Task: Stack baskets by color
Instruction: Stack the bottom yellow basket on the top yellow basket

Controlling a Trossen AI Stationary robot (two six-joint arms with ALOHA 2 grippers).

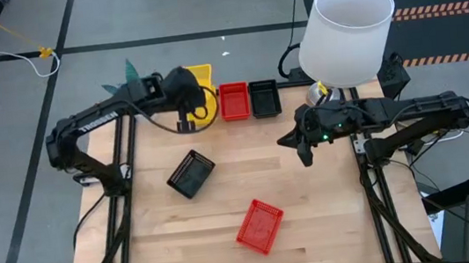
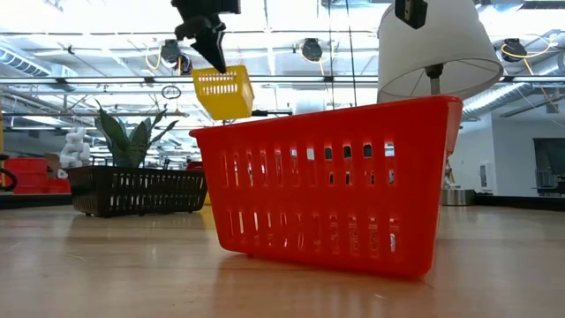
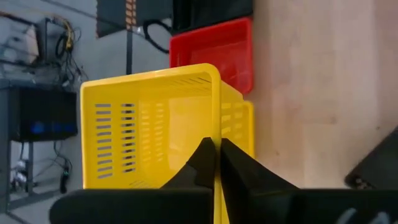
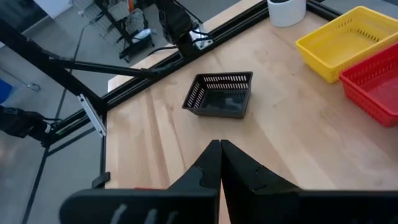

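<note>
Above the table's far edge, left gripper clamps a yellow basket — right gripper clenched, idle.

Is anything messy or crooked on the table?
Yes. One black basket and one red basket sit loose and turned crooked mid-table, away from the neat row at the far edge. The left gripper holds a yellow basket tilted in the air.

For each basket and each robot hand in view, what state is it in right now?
Left hand: shut on the held yellow basket's wall.
Held yellow basket: lifted, above the yellow stack.
Red stack: upright at the table's far edge.
Black stack: upright beside the red stack.
Loose black basket: upright, alone.
Loose red basket: upright, alone.
Right hand: shut, empty.
</note>
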